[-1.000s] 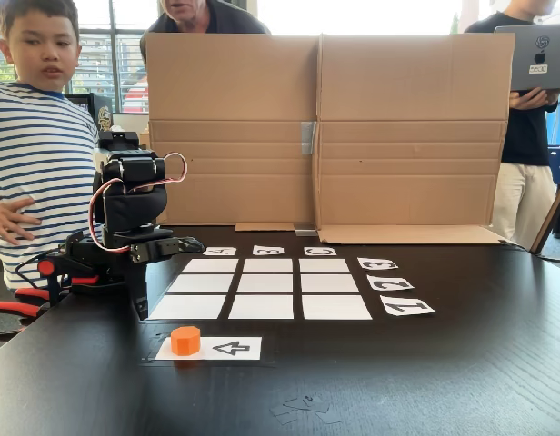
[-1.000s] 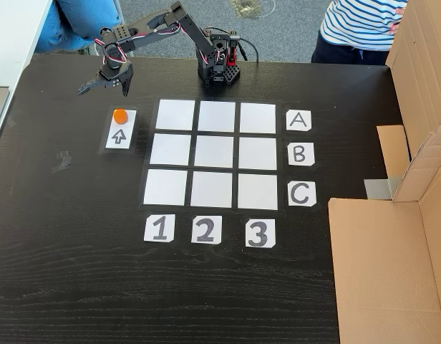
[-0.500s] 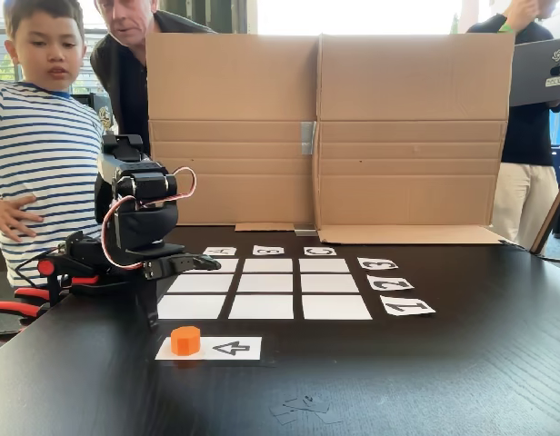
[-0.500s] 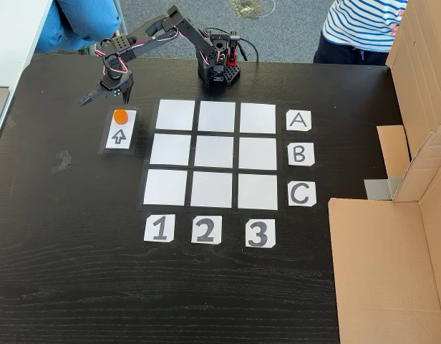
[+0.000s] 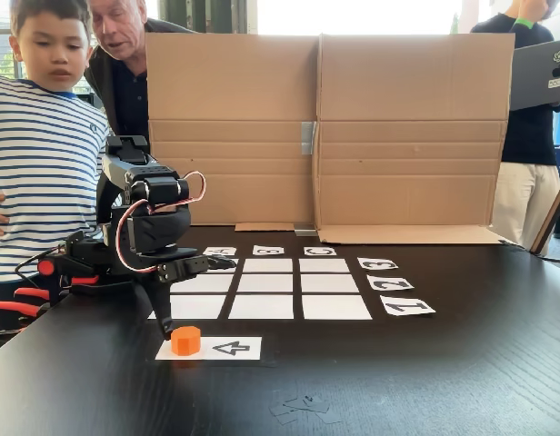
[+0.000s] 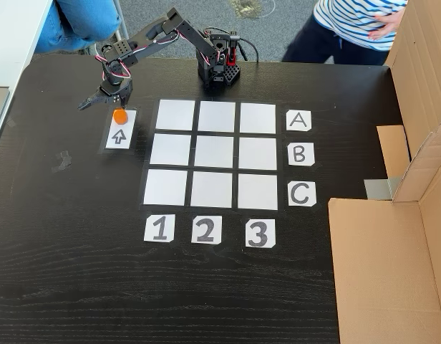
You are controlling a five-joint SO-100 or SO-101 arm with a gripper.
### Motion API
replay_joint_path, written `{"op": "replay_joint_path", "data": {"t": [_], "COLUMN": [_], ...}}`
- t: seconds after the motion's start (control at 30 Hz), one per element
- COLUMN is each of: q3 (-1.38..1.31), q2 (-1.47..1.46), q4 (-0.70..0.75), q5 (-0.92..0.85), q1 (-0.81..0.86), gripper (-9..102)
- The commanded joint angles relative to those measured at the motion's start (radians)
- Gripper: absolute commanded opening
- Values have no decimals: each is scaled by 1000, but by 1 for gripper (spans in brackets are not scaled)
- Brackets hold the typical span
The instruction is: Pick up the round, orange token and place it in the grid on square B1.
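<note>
The orange token point(image 5: 185, 341) point(image 6: 119, 115) sits on one end of a white strip with a black arrow point(image 5: 227, 348) point(image 6: 119, 136), beside the grid point(image 5: 327, 283) point(image 6: 216, 153). Square B1 point(image 5: 261, 307) point(image 6: 170, 149) is bare white paper, the middle one of the row nearest the strip. My gripper point(image 5: 196, 296) point(image 6: 104, 102) hangs open just above and behind the token, on the side away from the arrow. One finger point(image 5: 165, 325) points down close to the token, the other juts out sideways. Nothing is held.
A tall cardboard wall point(image 5: 325, 136) point(image 6: 392, 236) borders the table past the C label. The arm base point(image 6: 219, 68) stands at the table edge beyond row A. A child in a striped shirt point(image 5: 39, 163) and two more people stand around. Tape scraps point(image 5: 298, 407) lie near the front edge.
The gripper has swung lower and closer to the token, staying open. The token has not moved. The person behind the child has leaned in.
</note>
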Motion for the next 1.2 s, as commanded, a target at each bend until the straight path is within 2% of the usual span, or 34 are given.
{"op": "replay_joint_path", "data": {"t": [0.0, 0.4, 0.47, 0.5, 0.53, 0.57, 0.6, 1.17], "q3": [3, 28, 28, 26, 25, 32, 37, 35], "q2": [3, -11, -12, -11, -9, -9, -11, 6], "q4": [-8, -28, -37, -41, -67, -115, -127, -161], "q5": [14, 20, 21, 18, 9, 8, 12, -5], "q1": [-18, -28, -28, -28, -29, -32, -31, 8], "gripper": [97, 96, 78, 64, 39, 7, 0, 0]}}
